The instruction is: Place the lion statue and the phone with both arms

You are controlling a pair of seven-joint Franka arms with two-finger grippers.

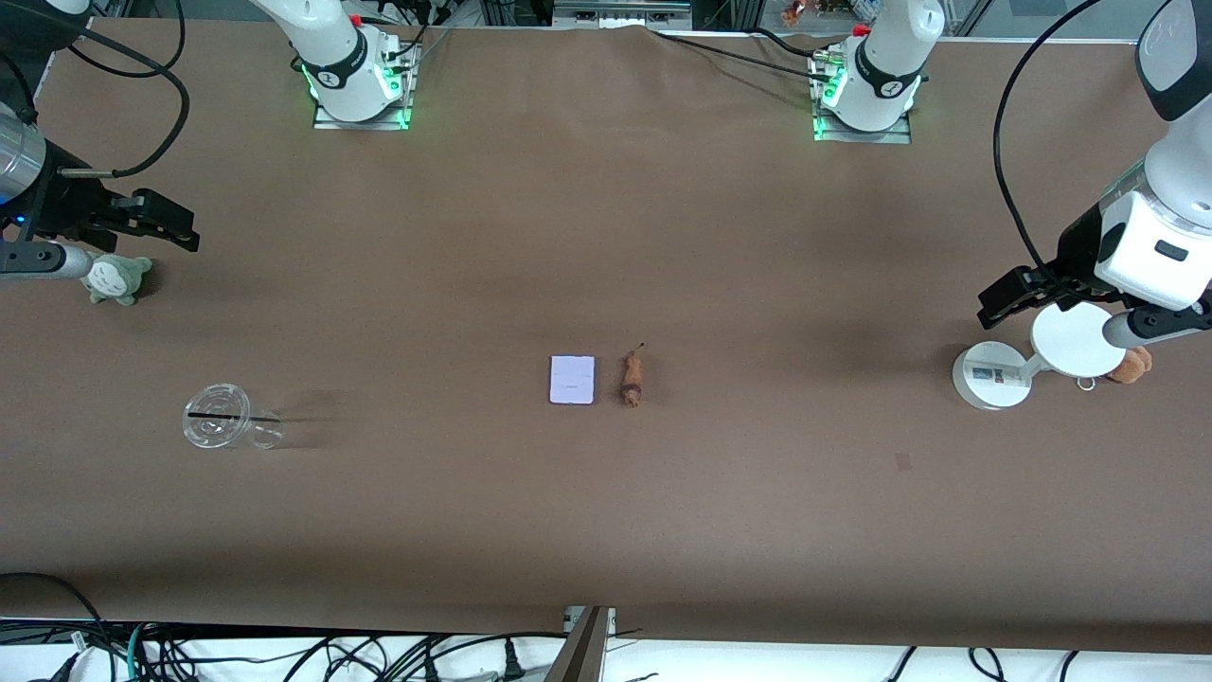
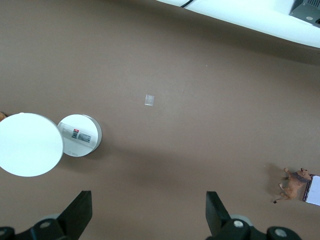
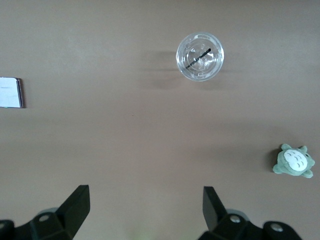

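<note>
Brown cloth covers the whole table [image 1: 606,530], and the phone [image 1: 573,380] lies flat at its middle, the landmark for everything else. Well away from the phone toward the right arm's end, the right gripper [image 1: 159,224] hangs over the cloth beside a grey-green plush [image 1: 115,278], its fingers spread wide and empty; a clear cup [image 1: 220,428] stands upright between that plush and the phone, a little nearer the front camera. Just beside the phone, on the left arm's side, lies the lion statue [image 1: 632,379], not touching it. Well apart toward the left arm's end, the left gripper [image 1: 1015,296] hovers over a white round stand [image 1: 992,377], also spread open and empty. Nothing is grasped yet, so the step in hand looks like the approach. Next, each arm probably needs to travel inward to the centre and descend, the left on the lion, the right on the phone.
</note>
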